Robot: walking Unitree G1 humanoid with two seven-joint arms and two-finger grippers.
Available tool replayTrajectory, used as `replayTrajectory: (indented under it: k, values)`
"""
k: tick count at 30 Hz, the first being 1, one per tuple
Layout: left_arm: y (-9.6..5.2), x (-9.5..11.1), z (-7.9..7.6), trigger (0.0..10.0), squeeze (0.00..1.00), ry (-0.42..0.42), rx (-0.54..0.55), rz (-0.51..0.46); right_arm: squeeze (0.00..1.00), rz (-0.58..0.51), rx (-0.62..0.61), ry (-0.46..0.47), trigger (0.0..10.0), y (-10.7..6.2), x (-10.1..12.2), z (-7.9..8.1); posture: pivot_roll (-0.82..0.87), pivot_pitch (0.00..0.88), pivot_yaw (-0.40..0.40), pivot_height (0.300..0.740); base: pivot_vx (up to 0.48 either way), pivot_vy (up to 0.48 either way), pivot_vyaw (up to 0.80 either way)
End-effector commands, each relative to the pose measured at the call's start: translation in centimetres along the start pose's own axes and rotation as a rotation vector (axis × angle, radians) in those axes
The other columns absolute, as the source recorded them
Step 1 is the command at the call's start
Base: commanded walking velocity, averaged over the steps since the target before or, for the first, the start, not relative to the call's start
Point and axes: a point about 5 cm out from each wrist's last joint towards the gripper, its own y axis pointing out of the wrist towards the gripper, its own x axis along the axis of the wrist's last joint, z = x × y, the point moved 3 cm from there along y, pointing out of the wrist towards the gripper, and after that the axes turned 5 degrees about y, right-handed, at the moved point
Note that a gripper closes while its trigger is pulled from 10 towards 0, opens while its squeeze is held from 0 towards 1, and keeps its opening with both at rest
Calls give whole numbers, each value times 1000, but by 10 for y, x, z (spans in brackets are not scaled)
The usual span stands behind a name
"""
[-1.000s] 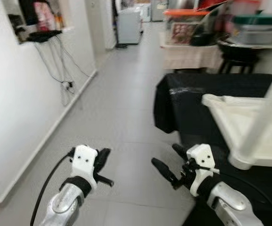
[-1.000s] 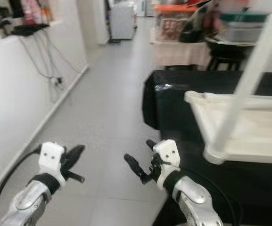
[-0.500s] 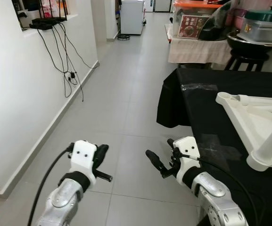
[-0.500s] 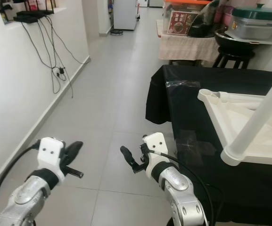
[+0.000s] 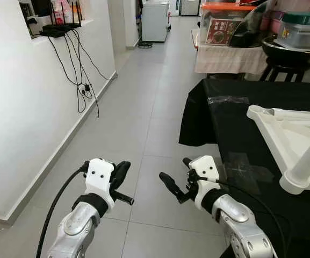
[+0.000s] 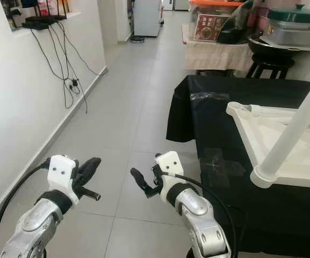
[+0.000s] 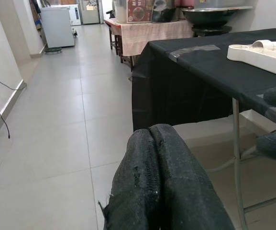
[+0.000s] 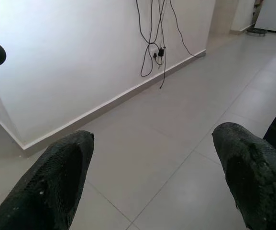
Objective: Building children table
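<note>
**Both grippers idle, nothing held**

While both arms hover over the floor tiles [image 5: 144, 107], your left gripper [image 5: 120, 177] has jaws pressed together, right gripper [image 5: 177, 180] jaws wide. White children table [image 5: 292, 142] lies upside down on the black worktop [image 5: 230, 102], right of the grippers.

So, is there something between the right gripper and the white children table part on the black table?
Nothing visible: the right gripper, jaws open, hangs over bare floor; the white table part lies right of it.
</note>
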Motion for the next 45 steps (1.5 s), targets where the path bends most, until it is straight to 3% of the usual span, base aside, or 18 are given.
replayTrajectory:
  k: [1,17,45]
  values:
    - [0,-1,0,10000,0,-1,-1,-2,0,-14,1,-8,10000,2,2,-2,-41,0,-10,740,270,0,0]
    - [2,-3,-1,10000,0,-9,-14,-5,0,-10,65,2,10000,4,0,4,-32,0,-10,740,290,0,0]
    - [2,-6,-2,10000,0,-5,-23,-2,0,-31,71,50,10000,4,-1,2,-34,0,-15,740,291,0,0]
